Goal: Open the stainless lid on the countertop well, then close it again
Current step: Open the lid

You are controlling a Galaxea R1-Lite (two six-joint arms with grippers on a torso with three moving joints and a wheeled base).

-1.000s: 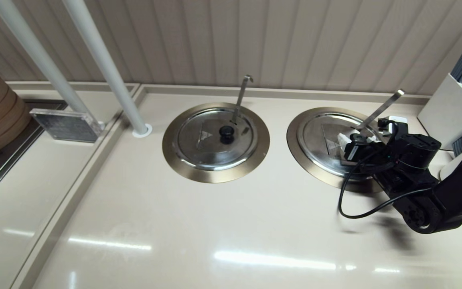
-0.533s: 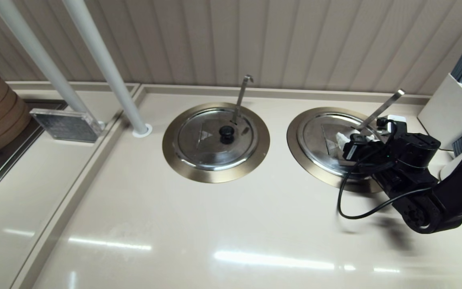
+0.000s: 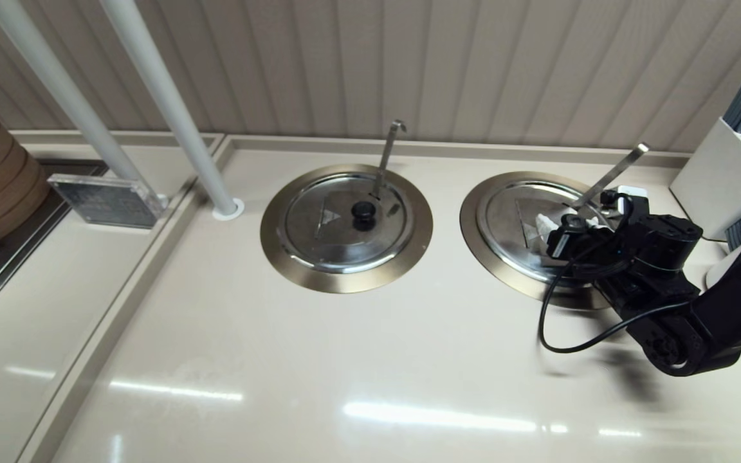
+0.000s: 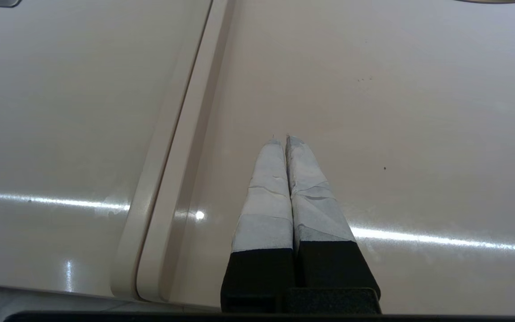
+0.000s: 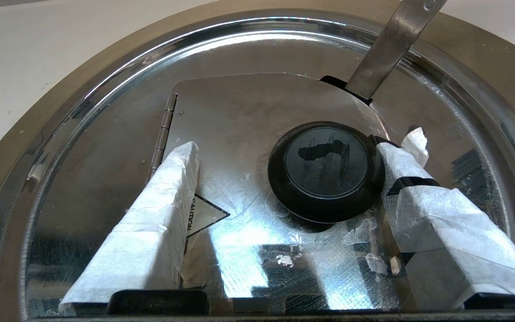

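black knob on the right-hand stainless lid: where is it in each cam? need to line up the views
Head view: the black knob is mostly hidden under the right gripper, at the centre of the stainless lid.
Left wrist view: not in it; only countertop and the shut left gripper.
Right wrist view: knob near centre, between the open taped fingers.
Shared landmark: the straight ladle handle, in head and right wrist views.

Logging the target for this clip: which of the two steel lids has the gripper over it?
The stainless lid on the robot's right, with the flat-tipped ladle handle. The open right gripper straddles its black knob; the twin lid is untouched.
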